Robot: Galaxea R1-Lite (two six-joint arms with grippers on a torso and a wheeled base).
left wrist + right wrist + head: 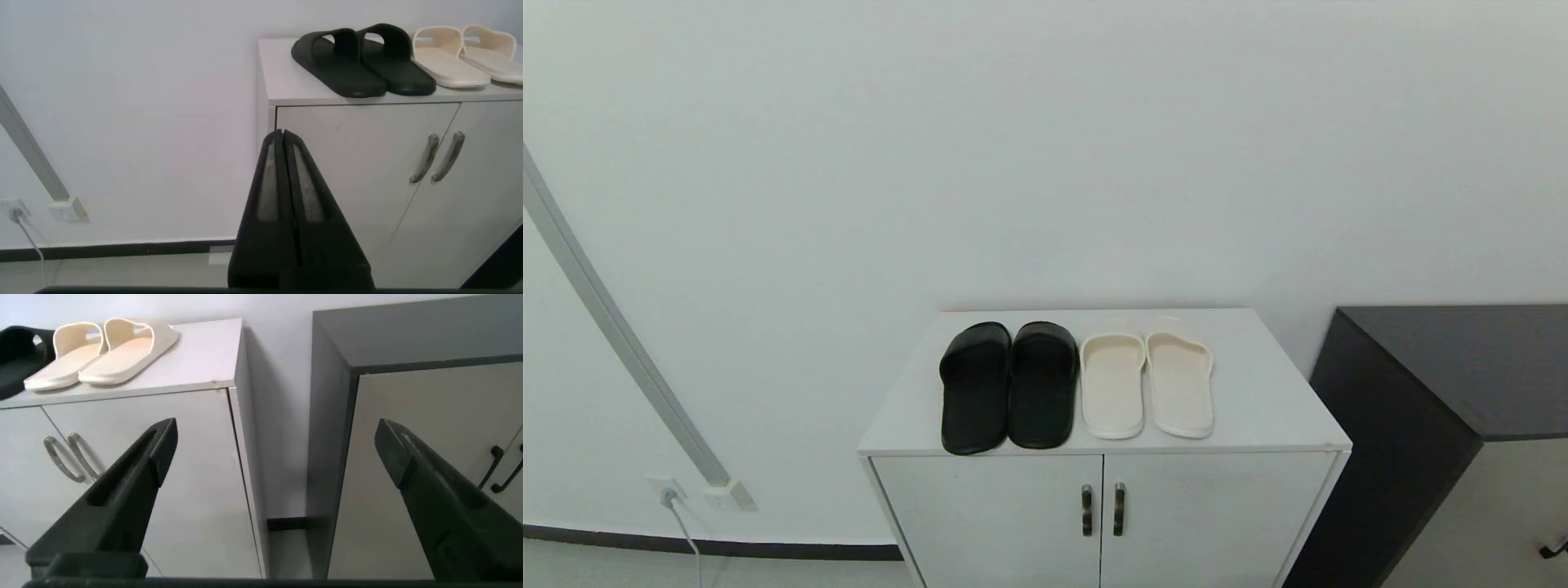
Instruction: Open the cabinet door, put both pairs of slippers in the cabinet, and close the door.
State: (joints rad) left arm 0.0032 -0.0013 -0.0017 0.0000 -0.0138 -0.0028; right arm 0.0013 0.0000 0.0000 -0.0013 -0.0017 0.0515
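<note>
Slippers, black pair [1009,384] and cream pair [1147,377], sat atop the shut cabinet [1217,514], above our pressed-together left claw [282,143] and spread right claw [275,434]; we judged every step undone.

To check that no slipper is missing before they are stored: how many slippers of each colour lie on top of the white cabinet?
Black slippers: 2
Cream slippers: 2
Total: 4 slippers, all on top of the cabinet
</note>
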